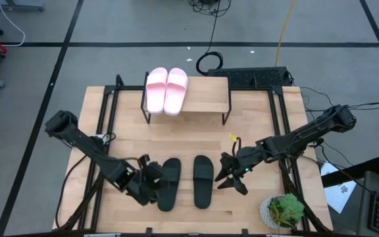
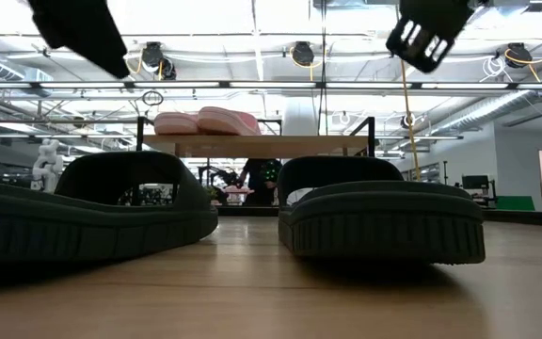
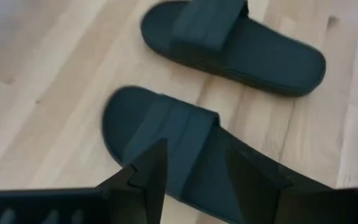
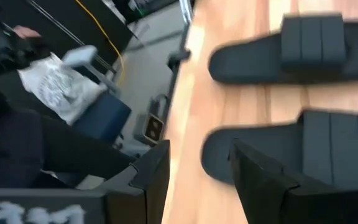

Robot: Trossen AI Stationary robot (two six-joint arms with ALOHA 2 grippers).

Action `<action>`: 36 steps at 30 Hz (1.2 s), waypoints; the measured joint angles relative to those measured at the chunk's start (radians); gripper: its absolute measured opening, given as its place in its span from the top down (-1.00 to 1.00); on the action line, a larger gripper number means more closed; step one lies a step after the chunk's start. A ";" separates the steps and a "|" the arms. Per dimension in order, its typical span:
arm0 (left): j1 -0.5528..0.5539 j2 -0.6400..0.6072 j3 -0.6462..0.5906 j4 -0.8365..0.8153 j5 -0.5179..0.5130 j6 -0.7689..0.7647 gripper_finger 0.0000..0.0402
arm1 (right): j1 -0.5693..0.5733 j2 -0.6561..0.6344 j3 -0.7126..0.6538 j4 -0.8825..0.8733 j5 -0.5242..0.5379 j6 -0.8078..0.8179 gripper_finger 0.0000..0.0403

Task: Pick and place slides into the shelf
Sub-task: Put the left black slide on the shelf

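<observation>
Two black slides lie side by side, soles down, on the near middle of the table: the left one and the right one. Two pink slides sit soles down on the left half of the shelf at the far edge. My left gripper hangs open above the left black slide's outer side. My right gripper hangs open just right of the right black slide. Both are raised off the table.
A small potted plant stands at the table's near right corner. A dark keyboard lies beyond the far edge, right of the shelf. A small yellow item hangs on the cable of my right gripper. The shelf's right half is bare wood.
</observation>
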 joint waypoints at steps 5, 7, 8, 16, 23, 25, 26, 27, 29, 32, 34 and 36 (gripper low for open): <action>-0.021 0.069 0.002 0.012 0.001 -0.028 0.22 | 0.009 0.006 0.000 -0.026 0.000 -0.001 0.23; -0.022 0.096 0.002 0.012 0.001 -0.032 0.22 | 0.009 0.006 0.000 -0.026 0.001 -0.001 0.23; -0.022 0.110 0.002 0.012 0.001 -0.032 0.22 | 0.009 0.003 0.000 -0.026 0.001 -0.001 0.23; -0.014 0.206 0.002 -0.005 0.000 -0.028 0.22 | 0.009 -0.001 0.000 -0.025 0.001 0.000 0.23; -0.013 0.225 0.002 -0.009 -0.010 0.001 0.22 | 0.008 0.000 0.000 -0.026 0.001 -0.004 0.23; -0.012 0.225 0.002 -0.019 -0.012 0.019 0.22 | 0.008 0.000 0.000 -0.026 0.001 -0.008 0.23; -0.011 0.225 0.002 -0.027 -0.017 0.028 0.22 | 0.007 0.000 0.000 -0.026 0.001 -0.009 0.23; -0.009 0.226 0.002 -0.033 -0.024 0.036 0.22 | 0.007 0.000 0.000 -0.025 0.002 -0.010 0.23; -0.003 0.226 0.002 -0.036 -0.031 0.055 0.22 | 0.007 0.000 0.000 -0.026 0.007 -0.011 0.23; 0.006 0.226 0.002 -0.035 -0.033 0.083 0.22 | 0.007 0.000 0.000 -0.027 0.027 -0.011 0.23; 0.010 0.226 0.002 -0.027 -0.034 0.097 0.22 | 0.007 0.000 0.000 -0.028 0.031 -0.011 0.23; 0.014 0.226 0.002 -0.014 -0.034 0.115 0.22 | 0.006 0.000 0.000 -0.028 0.032 -0.011 0.23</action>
